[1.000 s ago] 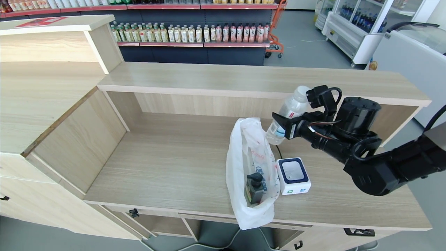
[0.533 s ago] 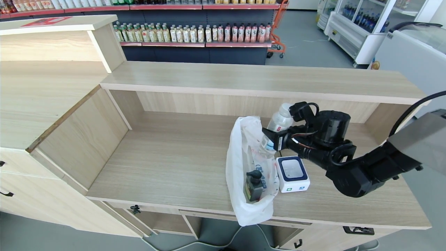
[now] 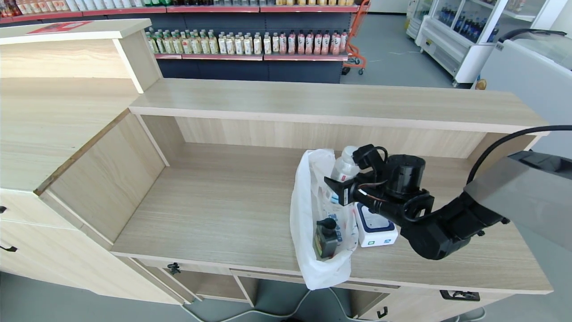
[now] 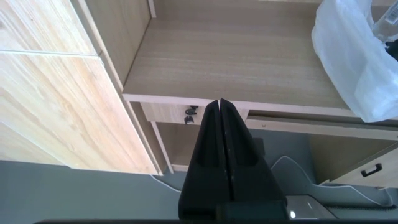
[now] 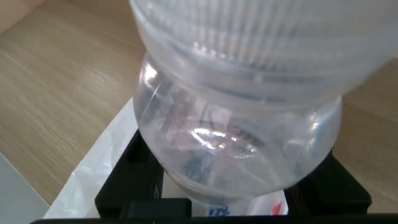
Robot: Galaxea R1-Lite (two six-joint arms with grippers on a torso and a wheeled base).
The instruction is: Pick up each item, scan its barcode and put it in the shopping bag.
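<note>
Bottle: we see a clear bottle [image 3: 344, 168] with a white cap, tilted with the cap up and away from us. Its lower end is at the open mouth of the bag, above the far end. We cannot tell whether the base is already inside.
Right gripper: the right gripper [image 3: 352, 172] is clamped on the bottle's middle, one finger on each side. In the right wrist view the bottle [image 5: 236, 124] sits between its dark fingers.
Bag: the white plastic bag [image 3: 304, 210] lies on the worktop with its mouth open upward, its near end hanging over the front edge. We see a dark pump bottle [image 3: 325, 239] standing inside it, toward the near end.
Scanner: a white box scanner [image 3: 379, 232] with a blue-rimmed window sits just right of the bag, partly hidden under the right arm.
Left gripper: the left gripper [image 4: 219, 134] has its fingers pressed together with nothing between them. It hangs above and in front of the worktop's front edge, well left of the bag [image 4: 348, 56].
Worktop: we see a light wood worktop [image 3: 214, 210] with a raised ledge behind it.
</note>
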